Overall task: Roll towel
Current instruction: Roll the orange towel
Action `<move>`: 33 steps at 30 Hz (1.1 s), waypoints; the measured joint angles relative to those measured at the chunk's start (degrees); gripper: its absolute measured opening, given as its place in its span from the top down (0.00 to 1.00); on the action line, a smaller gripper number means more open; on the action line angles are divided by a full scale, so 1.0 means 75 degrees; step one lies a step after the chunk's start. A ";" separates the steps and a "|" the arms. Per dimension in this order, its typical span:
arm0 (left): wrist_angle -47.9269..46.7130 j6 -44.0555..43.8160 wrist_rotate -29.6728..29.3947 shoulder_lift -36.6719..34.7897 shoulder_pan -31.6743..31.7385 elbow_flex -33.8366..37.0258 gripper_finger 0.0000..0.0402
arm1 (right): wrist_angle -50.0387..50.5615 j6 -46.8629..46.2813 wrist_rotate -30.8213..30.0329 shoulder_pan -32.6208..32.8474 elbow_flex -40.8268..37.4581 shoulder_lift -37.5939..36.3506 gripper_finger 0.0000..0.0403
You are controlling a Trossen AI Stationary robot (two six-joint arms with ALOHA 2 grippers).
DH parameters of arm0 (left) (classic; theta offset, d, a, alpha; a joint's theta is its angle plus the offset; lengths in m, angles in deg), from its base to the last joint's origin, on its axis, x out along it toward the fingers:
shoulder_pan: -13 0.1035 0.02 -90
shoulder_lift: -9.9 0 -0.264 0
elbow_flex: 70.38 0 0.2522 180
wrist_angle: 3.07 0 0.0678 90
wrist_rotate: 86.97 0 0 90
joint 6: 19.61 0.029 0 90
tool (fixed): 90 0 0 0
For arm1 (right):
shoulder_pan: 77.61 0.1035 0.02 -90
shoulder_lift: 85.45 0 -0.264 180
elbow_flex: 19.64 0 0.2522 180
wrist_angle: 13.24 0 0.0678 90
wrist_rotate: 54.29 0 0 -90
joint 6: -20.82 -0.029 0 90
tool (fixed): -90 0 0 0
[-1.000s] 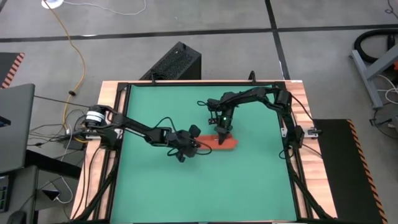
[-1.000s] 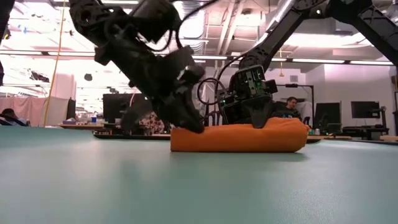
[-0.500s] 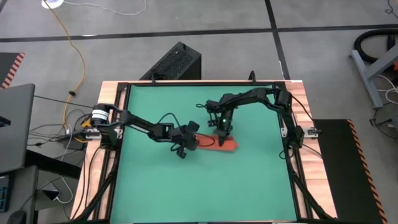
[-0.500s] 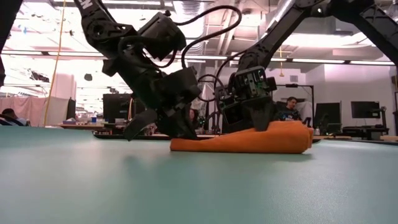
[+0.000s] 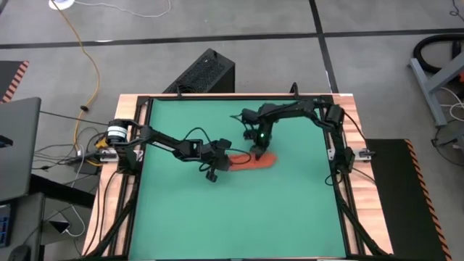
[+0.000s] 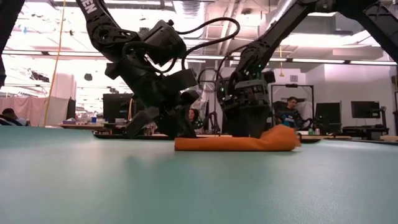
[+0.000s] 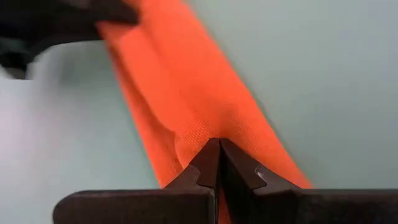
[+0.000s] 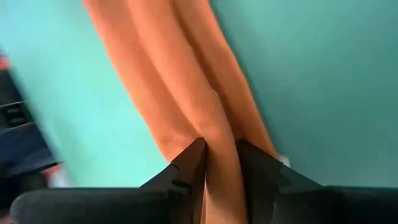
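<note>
Towel (image 5: 250, 161) lies on mat (image 5: 290, 217) near its middle, slightly toward far edge. Left gripper (image 5: 227, 164) at towel's left end, right gripper (image 5: 258, 153) over its right part from behind. Black box (image 5: 205, 72) on floor behind table.

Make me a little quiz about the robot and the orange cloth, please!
1. True or false: the orange-red rolled cloth towel lies on the green table mat.
2. Which claw has its tips pressed shut on the towel: A) left claw B) right claw?
3. Fill in: seen from table height, the towel's thicker end is the end near the ___ claw.

Key: 1 true. 2 A; the right claw's tips sit apart with a towel fold between them. 3 right.
</note>
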 joint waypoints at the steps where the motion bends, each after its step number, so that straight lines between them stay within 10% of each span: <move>1: -0.0062 -0.0013 0.0031 0.0000 0.0023 0.0001 1.00 | 0.0001 0.0001 -0.0293 -0.0057 0.0006 -0.0113 0.72; 13: -0.0280 -0.0096 0.0155 0.0000 0.0052 0.0006 1.00 | -0.0279 0.0181 -0.1152 -0.0402 -0.0379 -0.1992 0.72; 26: -0.0206 -0.0358 0.0906 0.0000 0.0413 0.0009 1.00 | -0.9362 -0.1762 -0.2737 0.0920 -0.6108 -0.5468 0.78; 33: -0.0210 -0.0541 0.0933 0.0000 0.0521 0.0009 1.00 | -0.9800 -0.1703 -0.3632 0.1278 -0.6743 -0.5174 0.81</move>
